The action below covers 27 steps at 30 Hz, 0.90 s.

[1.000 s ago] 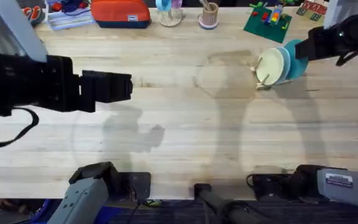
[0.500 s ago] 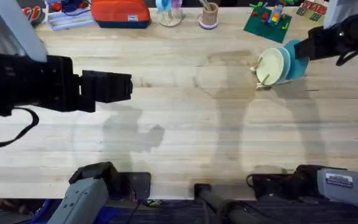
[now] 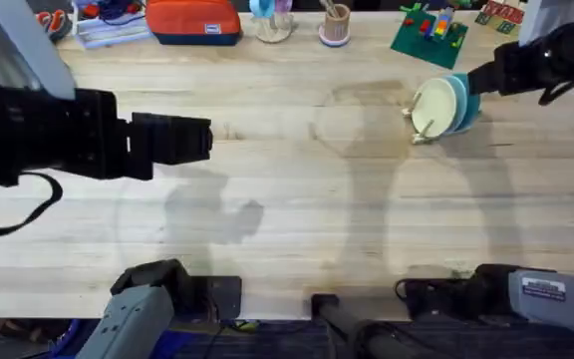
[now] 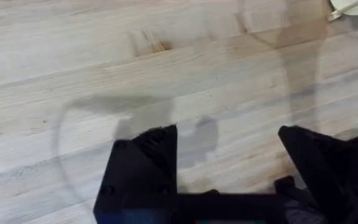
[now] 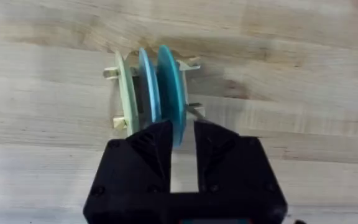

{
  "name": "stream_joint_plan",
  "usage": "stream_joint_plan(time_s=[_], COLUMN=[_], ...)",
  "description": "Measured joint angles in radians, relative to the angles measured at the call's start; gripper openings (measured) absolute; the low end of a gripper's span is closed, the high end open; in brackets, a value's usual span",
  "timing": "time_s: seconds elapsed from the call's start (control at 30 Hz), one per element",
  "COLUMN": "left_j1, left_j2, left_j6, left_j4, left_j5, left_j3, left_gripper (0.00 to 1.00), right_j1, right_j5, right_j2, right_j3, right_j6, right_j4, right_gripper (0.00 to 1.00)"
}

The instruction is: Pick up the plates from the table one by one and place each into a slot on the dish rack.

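Left gripper [image 4: 227, 155] hangs well clear of the dish rack [image 5: 120, 93], over bare table [image 3: 297, 199], jaws spread apart with nothing between them. Right gripper [image 5: 183, 144] sits at the rack, fingers opening at the rim of the turquoise plate [image 5: 169, 93]. That plate stands upright in the rack beside a light blue plate [image 5: 146, 84] and a cream plate [image 5: 128, 93].

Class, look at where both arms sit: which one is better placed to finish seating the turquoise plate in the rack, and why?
The right. Its gripper is at the dish rack, fingers around the turquoise plate standing beside two others. The left gripper hovers open, far across the table.
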State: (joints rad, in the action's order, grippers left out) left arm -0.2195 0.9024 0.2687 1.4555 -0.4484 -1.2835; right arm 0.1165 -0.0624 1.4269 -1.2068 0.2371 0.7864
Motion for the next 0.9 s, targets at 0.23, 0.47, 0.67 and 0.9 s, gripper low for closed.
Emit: stream_joint_plan(time_s=[0.23,0.47,0.67,0.9], left_j1=[0.000,0.000,0.000,0.000], left_j2=[0.000,0.000,0.000,0.000], left_j6=[0.000,0.000,0.000,0.000], left_j4=[0.000,0.000,0.000,0.000], left_j5=[0.000,0.000,0.000,0.000], left_j3=[0.000,0.000,0.000,0.000], left_gripper=[0.993,0.993,0.993,0.993], right_j1=[0.000,0.000,0.000,0.000], right_j5=[0.000,0.000,0.000,0.004], right_j2=[0.000,-0.075,-0.196,-0.336], right_j3=[0.000,0.000,0.000,0.000], right_j6=[0.000,0.000,0.004,0.003], right_j4=[-0.001,0.002,0.040,0.151], right_gripper=[0.260,0.354,0.690,0.894])
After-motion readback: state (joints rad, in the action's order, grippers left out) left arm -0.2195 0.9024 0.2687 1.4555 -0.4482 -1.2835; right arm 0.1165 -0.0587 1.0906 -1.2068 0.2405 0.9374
